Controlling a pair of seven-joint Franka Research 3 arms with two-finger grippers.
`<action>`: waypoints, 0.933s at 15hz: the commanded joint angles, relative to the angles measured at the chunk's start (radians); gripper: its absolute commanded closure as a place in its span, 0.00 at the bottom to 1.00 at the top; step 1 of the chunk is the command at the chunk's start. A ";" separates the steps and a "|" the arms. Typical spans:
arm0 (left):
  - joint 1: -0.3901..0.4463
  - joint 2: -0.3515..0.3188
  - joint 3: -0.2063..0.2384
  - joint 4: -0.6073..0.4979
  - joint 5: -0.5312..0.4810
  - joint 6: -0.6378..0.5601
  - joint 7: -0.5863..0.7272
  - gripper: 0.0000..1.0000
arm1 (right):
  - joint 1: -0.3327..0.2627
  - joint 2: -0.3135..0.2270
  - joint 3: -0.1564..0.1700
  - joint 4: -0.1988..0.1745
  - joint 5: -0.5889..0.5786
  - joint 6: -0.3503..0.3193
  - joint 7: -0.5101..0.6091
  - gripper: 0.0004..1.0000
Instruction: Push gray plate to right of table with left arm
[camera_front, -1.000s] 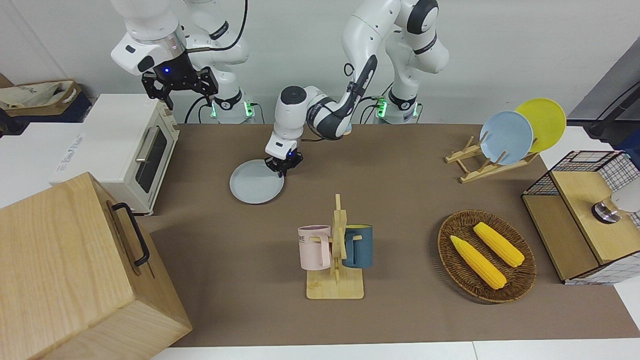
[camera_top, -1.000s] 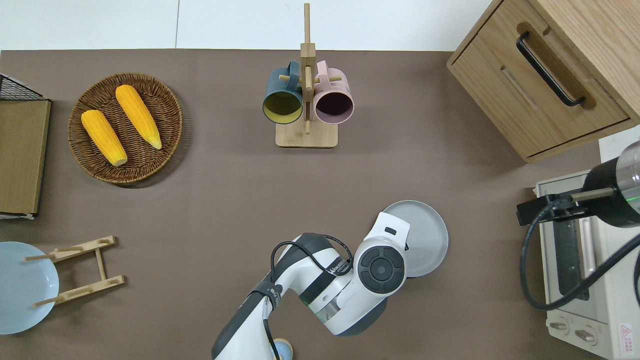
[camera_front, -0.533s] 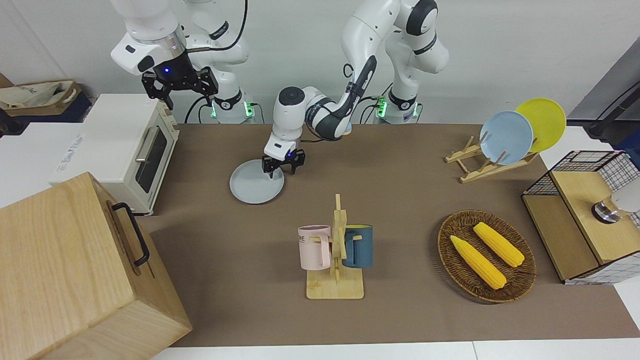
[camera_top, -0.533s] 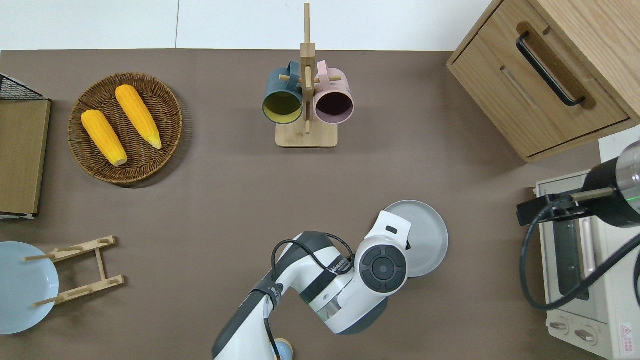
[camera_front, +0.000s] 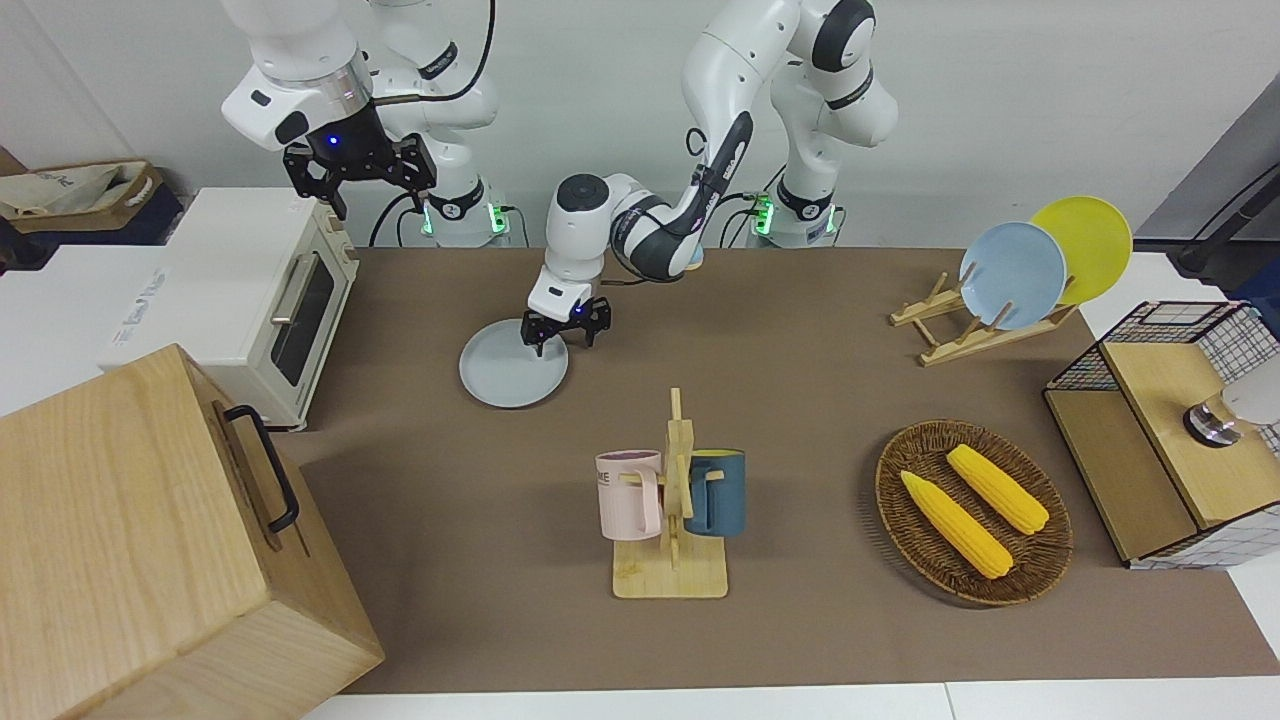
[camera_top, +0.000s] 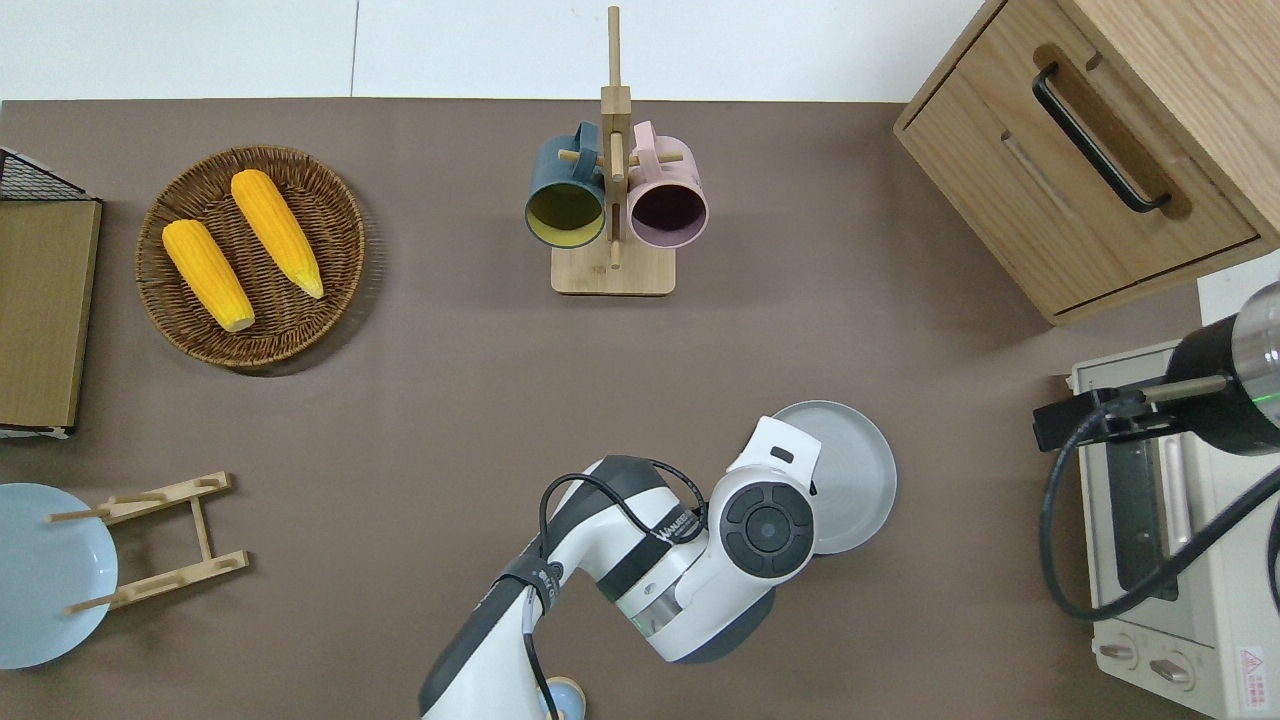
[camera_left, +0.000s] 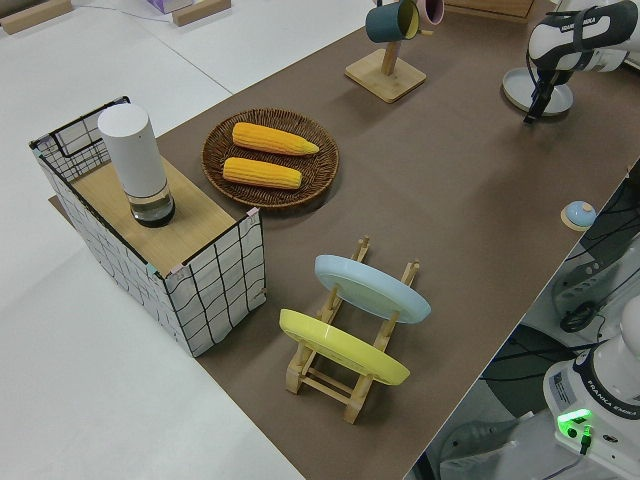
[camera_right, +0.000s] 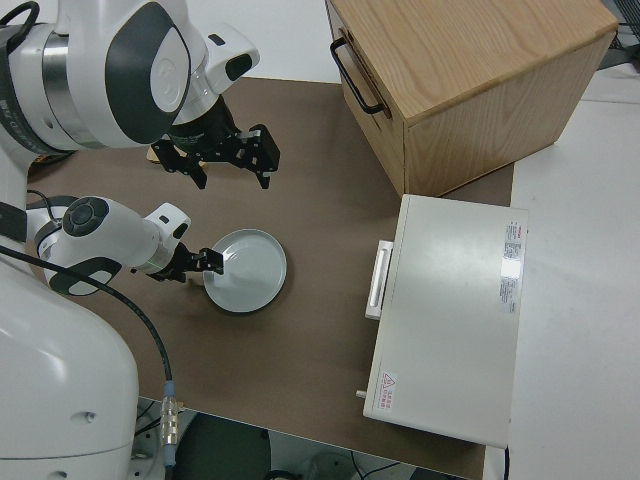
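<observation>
I get bright, even light from above on every camera. Shadows on the bench (camera_front: 800, 400) are soft and short, darkest under the wicker basket (camera_top: 300, 330). No glare, everything looks sharp to me.

Front, overhead, two side views — apparently sharing the gray plate (camera_front: 513, 376).

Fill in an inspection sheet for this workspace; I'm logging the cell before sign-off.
Surface: brown table, no spills seen.
Job's things: gray plate flat on the table, toward the right arm's end.
Clutter: mug stand, basket of corn, plate rack, wire crate, wooden cabinet, toaster oven.
Grippers: left gripper open, at the plate's rim; right gripper open, parked.
Cables: black cables on the left arm.
Surroundings: white wall, a few items beyond the table.
</observation>
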 joint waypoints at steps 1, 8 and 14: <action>0.022 -0.044 0.007 -0.002 0.015 -0.071 0.058 0.00 | -0.020 -0.002 0.016 0.009 0.004 -0.016 0.013 0.02; 0.100 -0.162 0.006 -0.051 -0.034 -0.180 0.193 0.00 | -0.019 -0.002 0.016 0.009 0.004 -0.016 0.013 0.02; 0.200 -0.278 0.008 -0.074 -0.082 -0.340 0.355 0.00 | -0.020 -0.002 0.016 0.009 0.004 -0.016 0.012 0.02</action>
